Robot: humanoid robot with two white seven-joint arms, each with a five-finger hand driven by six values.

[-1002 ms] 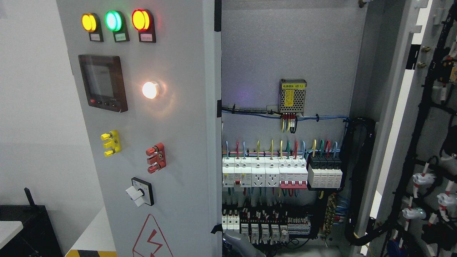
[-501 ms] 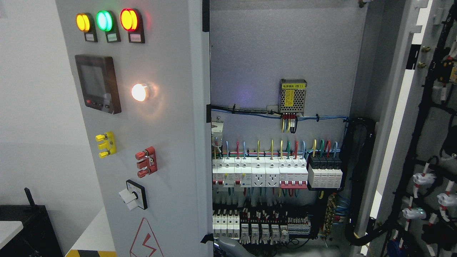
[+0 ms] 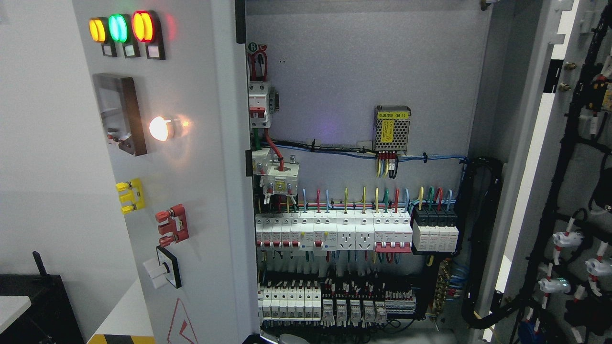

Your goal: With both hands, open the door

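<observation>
A small metal box (image 3: 391, 128) with a yellow sticker sits high on the grey back wall (image 3: 358, 62). Below it, colourful wires (image 3: 363, 196) go down into a long row of white switches (image 3: 330, 231). A thick black cable (image 3: 483, 239) hangs beside them. Far left, a black box (image 3: 38, 306) stands by a white tabletop (image 3: 12, 308).

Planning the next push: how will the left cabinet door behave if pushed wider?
The left door looks like rigid sheet metal, so it probably swings without flexing. The indicator lamps and display mounted on it likely add weight.
</observation>
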